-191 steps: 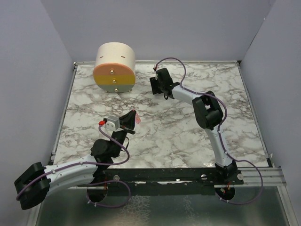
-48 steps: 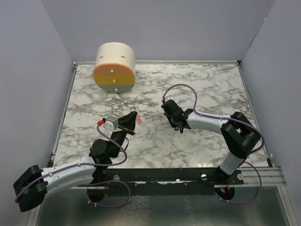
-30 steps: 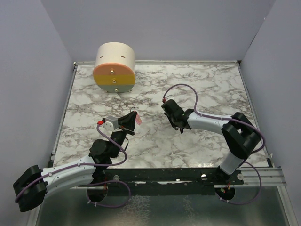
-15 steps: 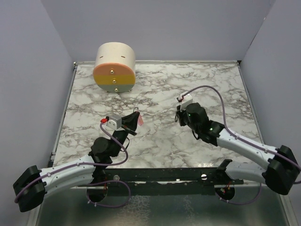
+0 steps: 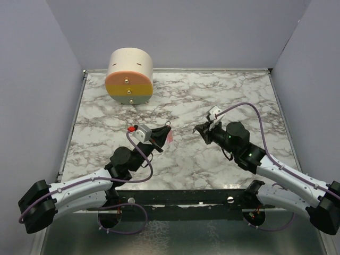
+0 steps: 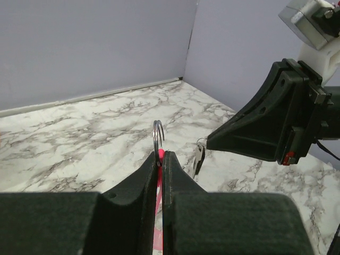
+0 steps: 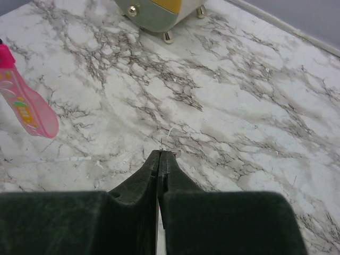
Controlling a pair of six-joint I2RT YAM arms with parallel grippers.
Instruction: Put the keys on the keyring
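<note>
Both arms have shifted in the last half second. The left hand (image 5: 161,135) has slid rightward toward the middle of the marble worktop (image 5: 228,85). The right arm now lies higher, and the right hand (image 5: 198,129) faces the left one from nearby.

The left hand is clenched on a pink tag (image 7: 27,109). The keyring (image 6: 158,135), a bare metal loop, stands upright just above its fingertips. The tag carries small coloured marks that are too blurred to read.

The right hand is pinched shut on the key (image 6: 198,155), a small dark piece hanging from its tip. The key is just beside the ring, lower and to its right, and not touching it.

At the far left of the worktop stands a round cream box (image 5: 129,76) on small gold feet. Its front is banded orange and yellow and carries brass knobs. The box is closed, so its contents are hidden.
</note>
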